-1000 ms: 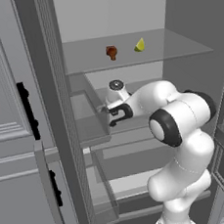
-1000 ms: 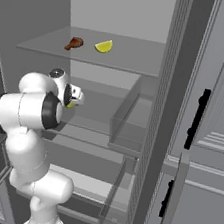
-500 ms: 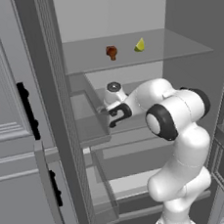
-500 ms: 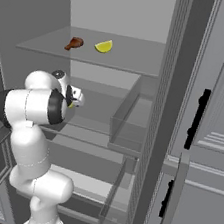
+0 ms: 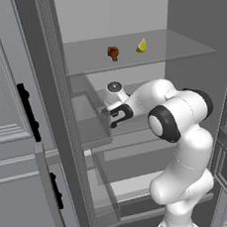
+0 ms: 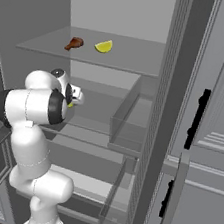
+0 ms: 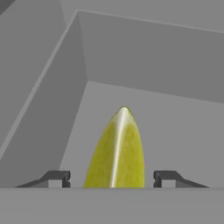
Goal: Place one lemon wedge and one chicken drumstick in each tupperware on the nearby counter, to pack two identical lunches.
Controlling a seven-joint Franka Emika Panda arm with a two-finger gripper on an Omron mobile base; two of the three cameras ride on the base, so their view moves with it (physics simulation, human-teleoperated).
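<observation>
Lemon wedge (image 7: 117, 151) sits between the gripper (image 7: 112, 178) tips in the hand view, narrow end pointing away, lying in a grey fridge drawer near a corner; there's a gap on each side between wedge and finger tips (image 7: 59, 177), so the jaws are partly closed around it but not touching, no grip yet. Right base view shows just a sliver of yellow by the gripper (image 6: 74, 98) at the arm's end, in the drawer below the upper shelf. Left base view shows the gripper (image 5: 117, 116) reaching into the fridge over that drawer, wedge itself hidden by the hand. Both base views show what the hand view doesn't: upper glass shelf (image 5: 178, 50) with a chicken drumstick (image 5: 112, 52) and a second lemon wedge (image 5: 141, 46) side by side, near each other but apart. Fridge door (image 6: 200, 146) stands open. Versus a second ago: arm pose nearly the same, jaws have narrowed from fully wide; upper-shelf items unmoved.
</observation>
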